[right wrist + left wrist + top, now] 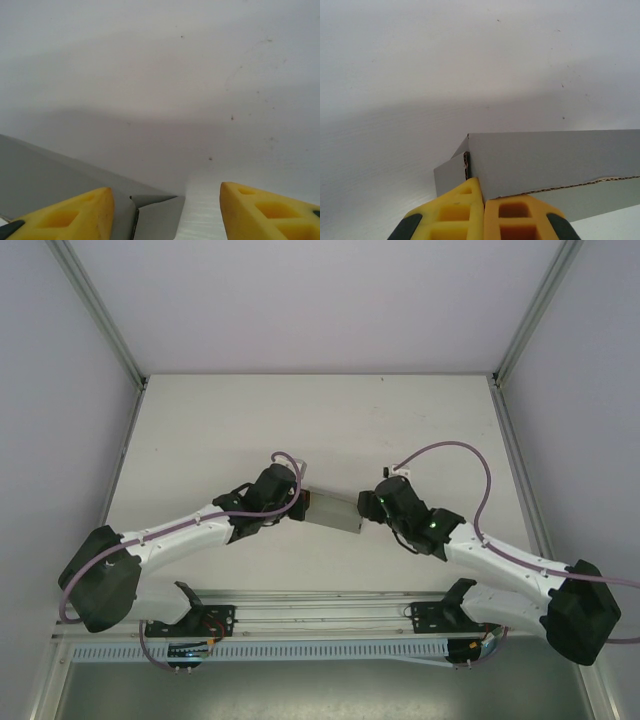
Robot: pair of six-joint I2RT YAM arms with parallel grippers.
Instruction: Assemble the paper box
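The left gripper (483, 196) is closed: its two yellow plastic fingers (452, 212) press flat against each other along their whole visible length. Directly ahead of their tips, and touching them, is a corner of the paper box (545, 160), a shallow rectangular box of thin grey cardboard. From that corner the box's long side runs away to the right of the jaws. A short end panel stands to the left of the tips, and a raw corrugated edge shows dark at the corner. A second raw edge runs along the long side just above the right finger. Whether a sliver of cardboard is pinched between the closed pads cannot be told.

The right gripper (165, 192) is open, its yellow fingers (70, 215) well apart. The end of the paper box (50, 170) lies between them, close against the left finger and passing behind it. A small grey flap points toward the gap. The right finger stands clear of the cardboard, with bare white tabletop (175, 75) in front of it.

From above, the paper box (335, 512) sits between the two sets of jaws, one end at the left gripper (300, 498), the other at the right gripper (368, 506). The two face each other across it over the white tabletop (320, 420).
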